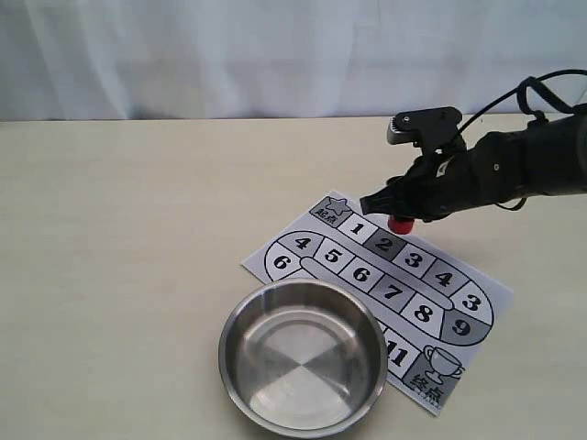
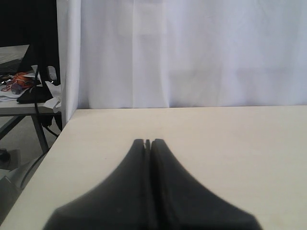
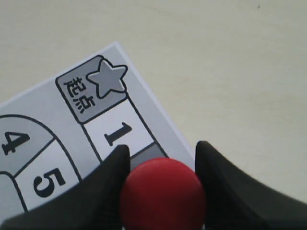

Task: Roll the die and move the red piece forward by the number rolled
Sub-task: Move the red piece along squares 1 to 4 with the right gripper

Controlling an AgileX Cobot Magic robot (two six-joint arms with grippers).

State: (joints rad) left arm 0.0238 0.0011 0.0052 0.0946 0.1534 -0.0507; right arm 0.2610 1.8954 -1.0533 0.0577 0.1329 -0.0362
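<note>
Pale beige table point(image 1: 138, 229), white curtain point(image 1: 275, 55) behind, cluttered side desk point(image 2: 19, 103)

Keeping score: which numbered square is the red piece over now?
Square 2, the grey one after white square 1; the red piece, held by the right gripper, is over it.

1. Plenty of bare table point(image 1: 119, 229) left of the board point(image 1: 362, 275) and along the far edge, with open passage there.
2. The steel bowl point(image 1: 252, 367) sits at the front, hiding the board's near edge beside square 11, so it blocks a low reach from that side.
3. The right gripper point(image 3: 162, 146) hangs over squares 1 and 2, its fingers tight against both sides of the red piece point(image 3: 163, 191), with no gap to slip through.
4. Squares 3 to 9 lie uncovered and are reachable from above.
</note>
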